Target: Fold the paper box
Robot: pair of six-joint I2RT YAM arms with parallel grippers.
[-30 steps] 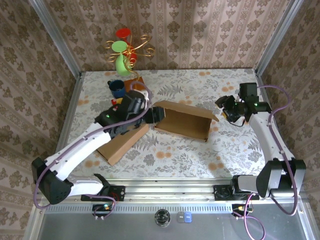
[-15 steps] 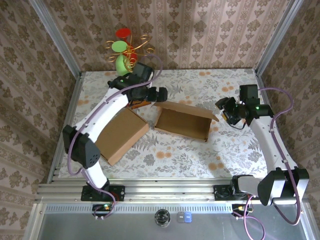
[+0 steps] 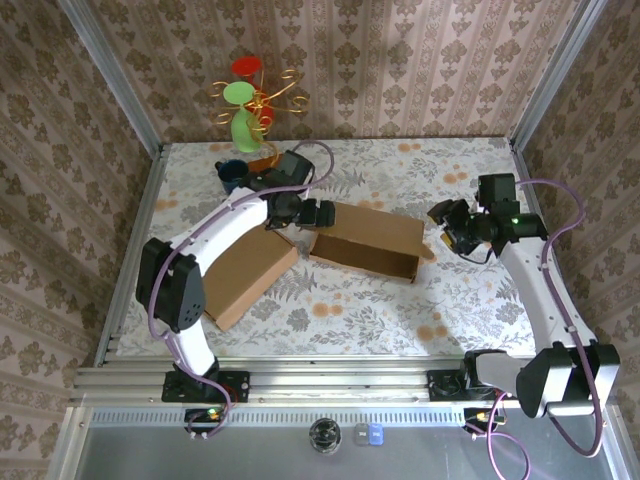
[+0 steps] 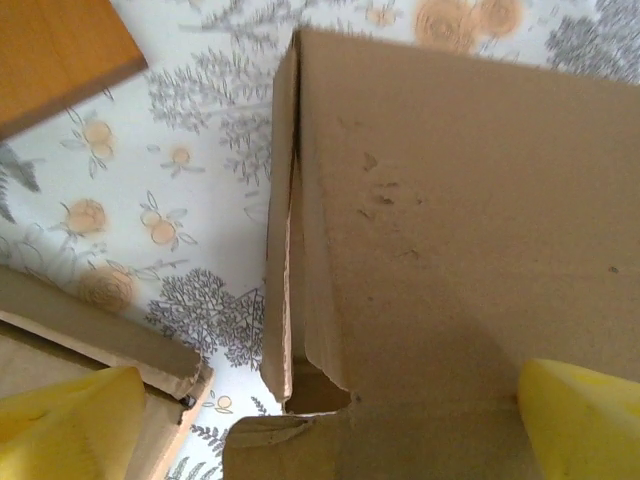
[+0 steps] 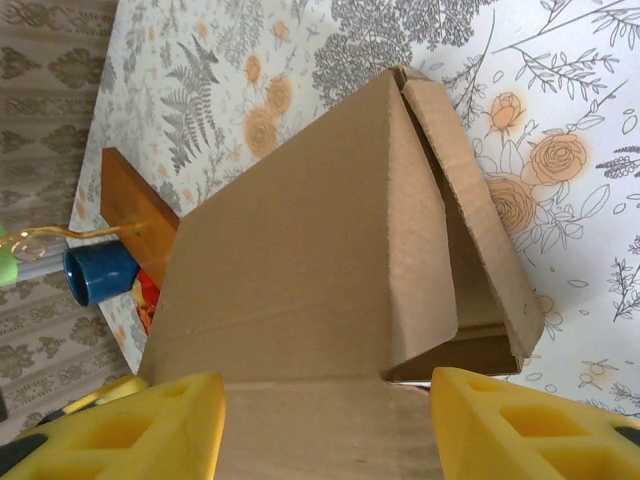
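On the flowery table (image 3: 400, 300), the brown paper box (image 3: 365, 238) sits between the two pincers. The left pincer (image 3: 321, 214) has its fingers wide apart over one end. The right pincer (image 3: 447, 228) is at the other end; I cannot tell if it squeezes. A flat cardboard (image 3: 245, 275) lies beside the left pincer, and a blue cup (image 3: 231, 176) sits farther off.

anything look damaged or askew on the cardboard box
Yes. The paper box has a ragged, crumpled notch at its corner seam, and its end flap splays outward instead of lying flush.
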